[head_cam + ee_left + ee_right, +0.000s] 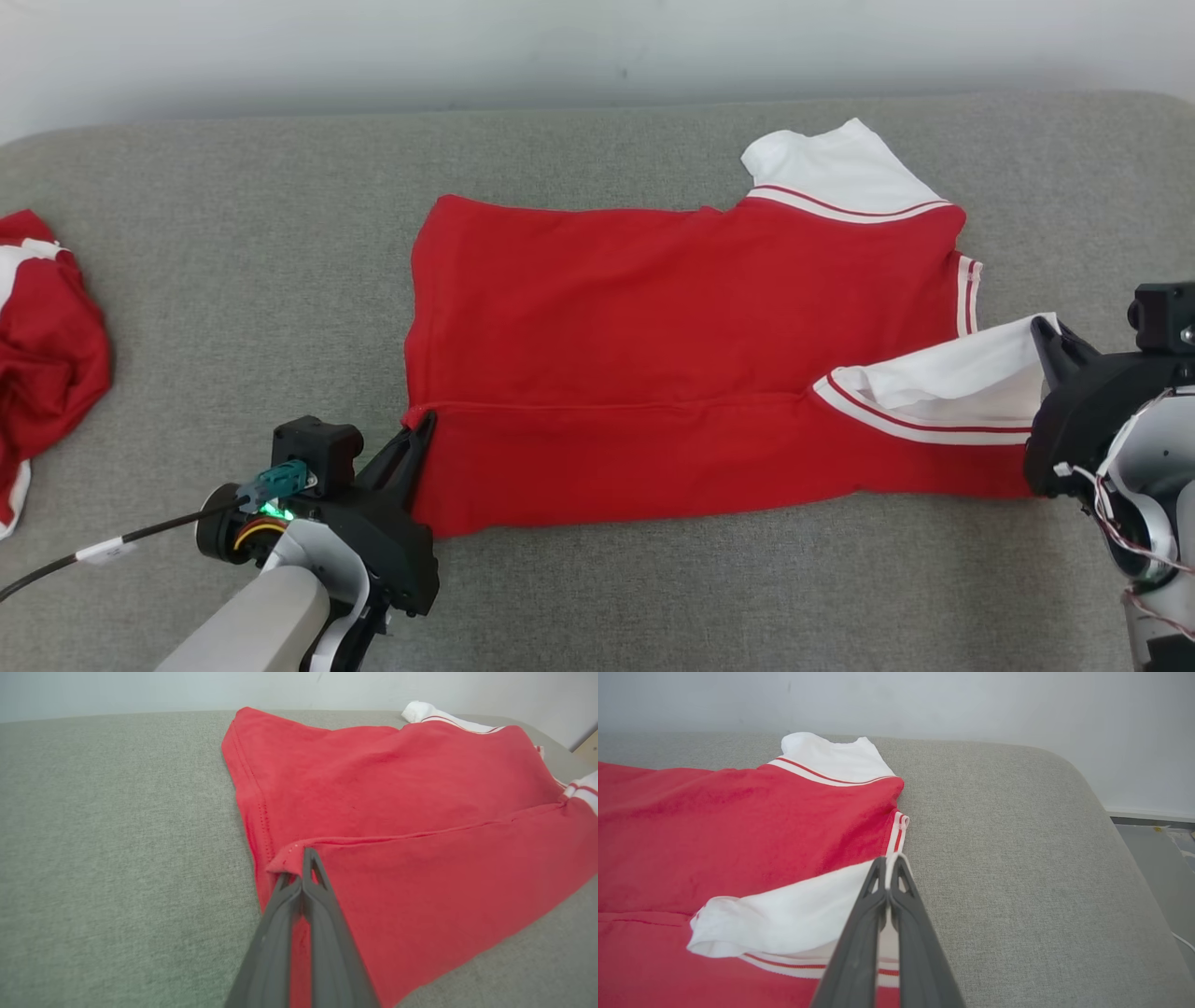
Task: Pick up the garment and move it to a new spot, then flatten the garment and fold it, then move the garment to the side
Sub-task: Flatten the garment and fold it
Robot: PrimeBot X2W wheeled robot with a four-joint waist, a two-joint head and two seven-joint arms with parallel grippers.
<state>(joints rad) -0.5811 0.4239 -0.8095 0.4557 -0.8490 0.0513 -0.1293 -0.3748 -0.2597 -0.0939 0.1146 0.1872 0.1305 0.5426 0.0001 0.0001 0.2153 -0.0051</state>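
The garment (pixel 653 317) is a red shirt with white sleeves, spread across the grey cushioned surface (pixel 233 280). Its near long edge is folded up over the body. My left gripper (pixel 425 425) is shut on the folded hem corner at the garment's left end; the left wrist view shows the red cloth (pixel 420 826) pinched at my gripper (pixel 301 858). My right gripper (pixel 1044 329) is shut on the near white sleeve (pixel 952 378) at the right end. In the right wrist view that white sleeve (pixel 794 914) is pinched at my gripper (pixel 889 863). The far white sleeve (pixel 826 168) lies flat.
A second red and white garment (pixel 42 355) lies crumpled at the left edge of the surface. A pale wall (pixel 597 47) runs behind. The surface's rounded right end (pixel 1087 826) drops to the floor. Bare grey surface lies in front of and left of the shirt.
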